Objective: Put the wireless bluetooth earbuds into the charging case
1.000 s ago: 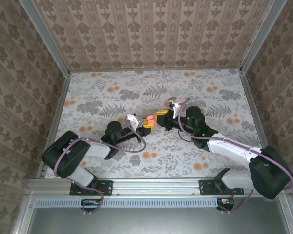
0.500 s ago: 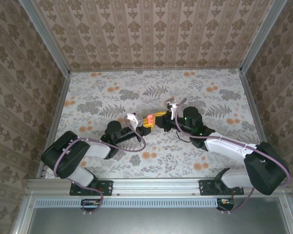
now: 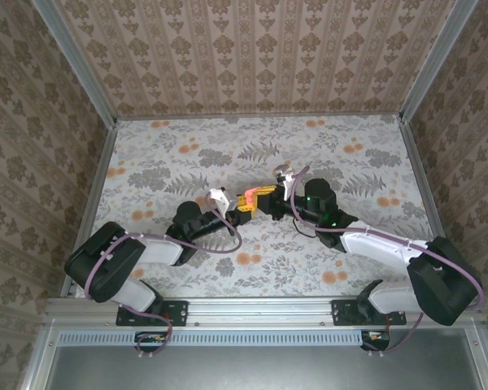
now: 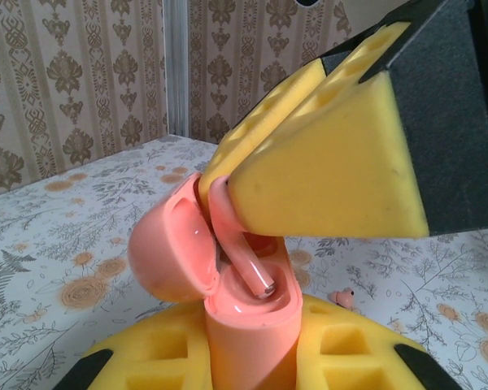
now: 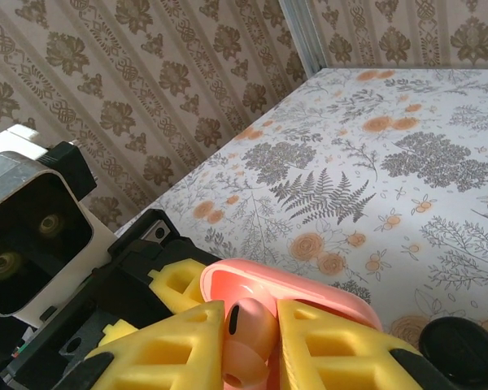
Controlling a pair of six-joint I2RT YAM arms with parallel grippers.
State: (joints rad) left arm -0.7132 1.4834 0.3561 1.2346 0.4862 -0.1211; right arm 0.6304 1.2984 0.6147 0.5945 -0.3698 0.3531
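L gripper [image 4: 252, 366] gripped the case [image 4: 252, 313] upright, lid open. R gripper [image 5: 248, 357] pinched one earbud [image 5: 246, 321], stem tip inside the case. 2nd earbud [image 4: 342, 297] lay on the table [image 4: 49, 227].

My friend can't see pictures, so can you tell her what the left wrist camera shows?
The right claw, padded in yellow foam, holds a pink earbud with its stem reaching into the open pink charging case, which the left claw grips upright from below. A second earbud lies on the flowery table behind.
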